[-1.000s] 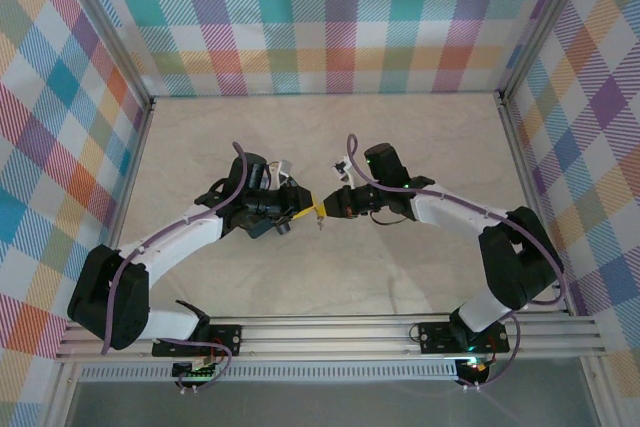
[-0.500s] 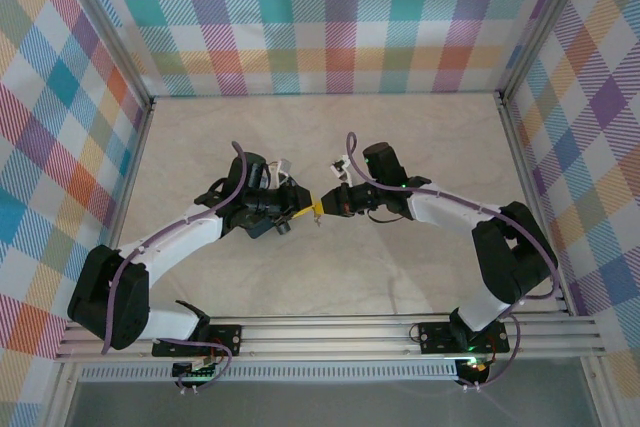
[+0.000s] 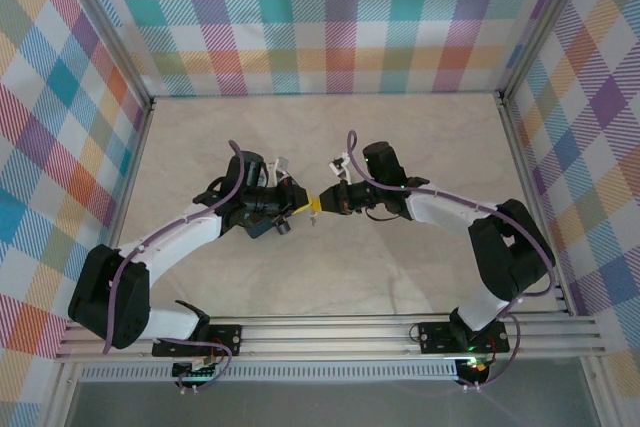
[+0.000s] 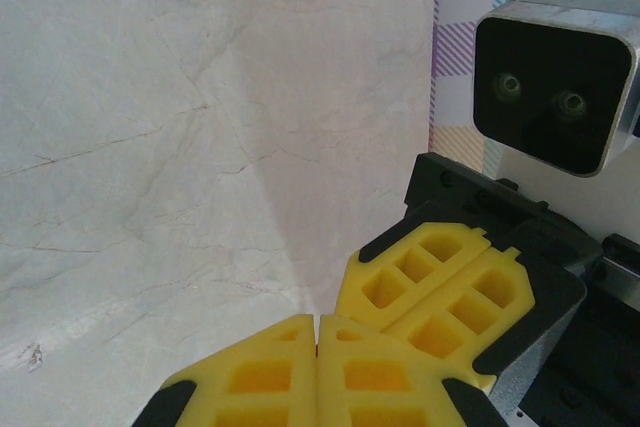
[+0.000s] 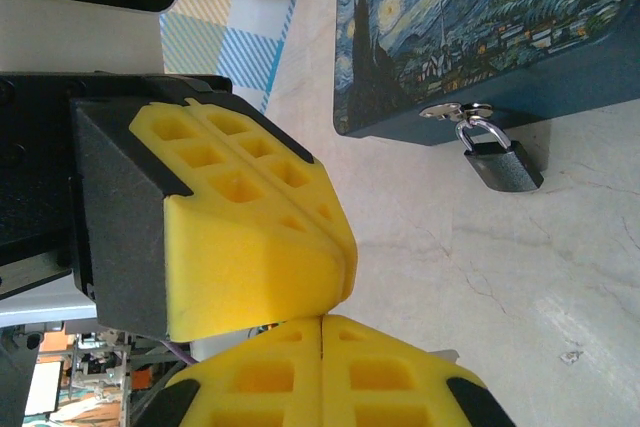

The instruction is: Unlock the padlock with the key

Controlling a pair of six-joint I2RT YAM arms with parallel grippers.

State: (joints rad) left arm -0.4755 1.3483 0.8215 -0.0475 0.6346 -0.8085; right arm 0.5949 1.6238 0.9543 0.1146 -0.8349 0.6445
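The padlock (image 5: 503, 165) is small and dark. It hangs by its metal shackle from the hasp of a dark blue box (image 5: 480, 27) on the table, seen in the right wrist view. My left gripper (image 4: 318, 317) is shut, yellow pads pressed together. My right gripper (image 5: 322, 319) is shut too. The two meet tip to tip at the table's middle, left gripper (image 3: 305, 207) against right gripper (image 3: 325, 203). The key hangs just below where the grippers meet; I see nothing clear in either pad seam. The padlock lies beyond the left gripper's fingers (image 5: 250, 237), apart from both grippers.
The box with the starry-night picture sits under and behind my left wrist. Pale marble tabletop (image 3: 400, 137) stretches around the arms, ringed by checked walls (image 3: 330, 17). The right wrist's camera housing (image 4: 555, 92) looms close to my left fingers.
The left jaws have closed fully. Both gripper tips have drifted slightly left and back together, staying in contact.
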